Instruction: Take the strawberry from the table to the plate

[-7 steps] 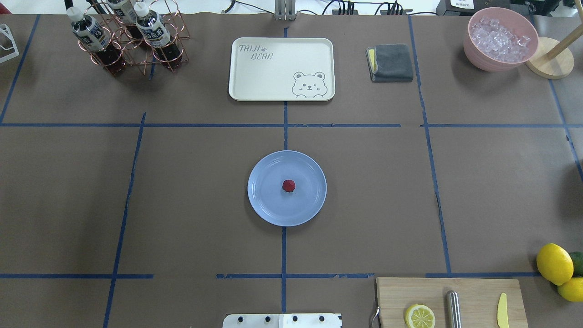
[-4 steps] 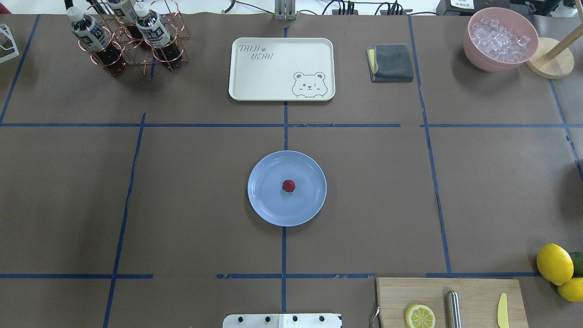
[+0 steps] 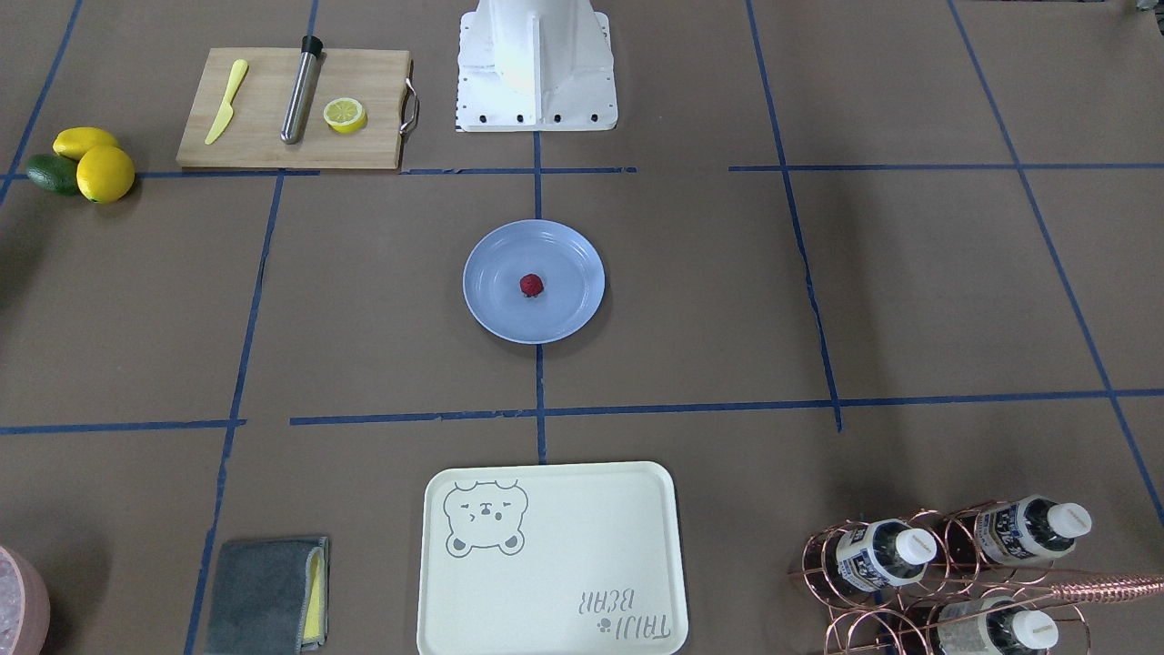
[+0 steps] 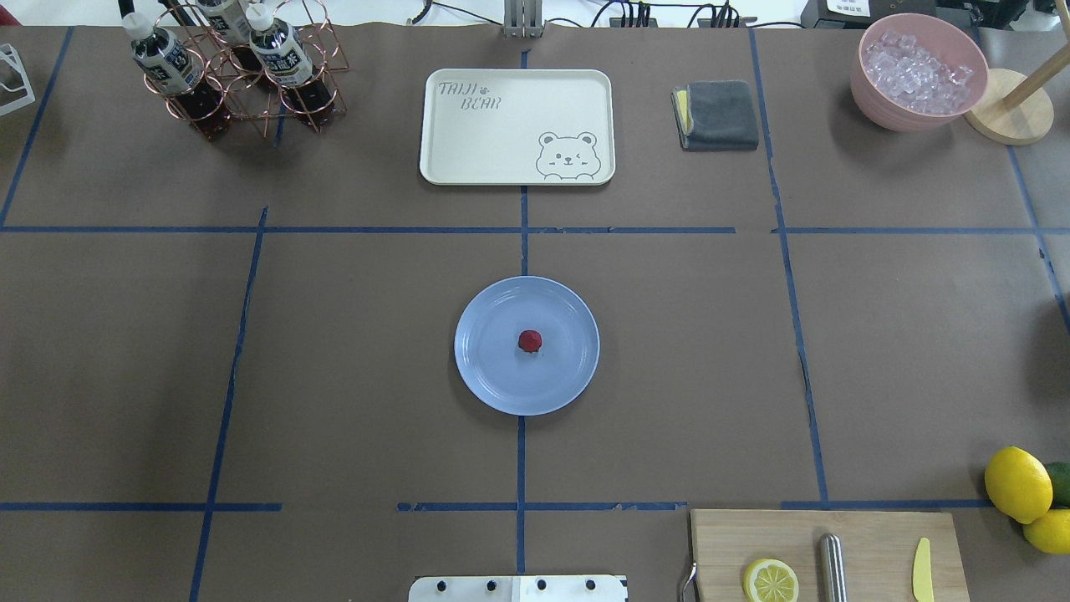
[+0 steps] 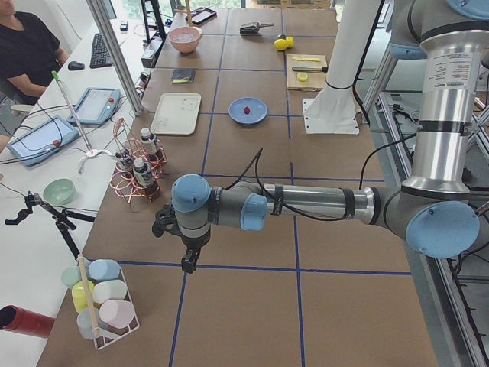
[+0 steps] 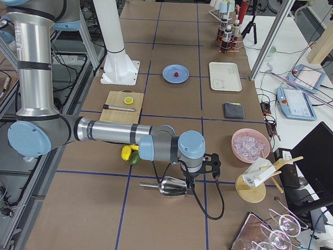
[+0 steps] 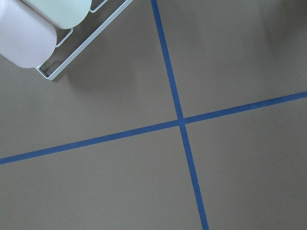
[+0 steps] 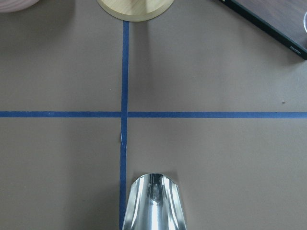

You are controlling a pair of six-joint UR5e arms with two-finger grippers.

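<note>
One strawberry (image 4: 529, 340) on plate (image 4: 493, 376) (centred).

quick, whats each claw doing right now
Left claw: open and empty, holding still above the table.
Right claw: the same.

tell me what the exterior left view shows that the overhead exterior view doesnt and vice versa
Only exterior left: the left arm stretched low over the table, a cluster of pastel cups, two tablets and a seated person beside the table. Only overhead exterior: the bear drawing and lettering on the cream tray, too small to make out from the side. Both: the strawberry lying on the light-blue plate, the cream tray, the drink bottles, the cutting board and the lemons.
</note>
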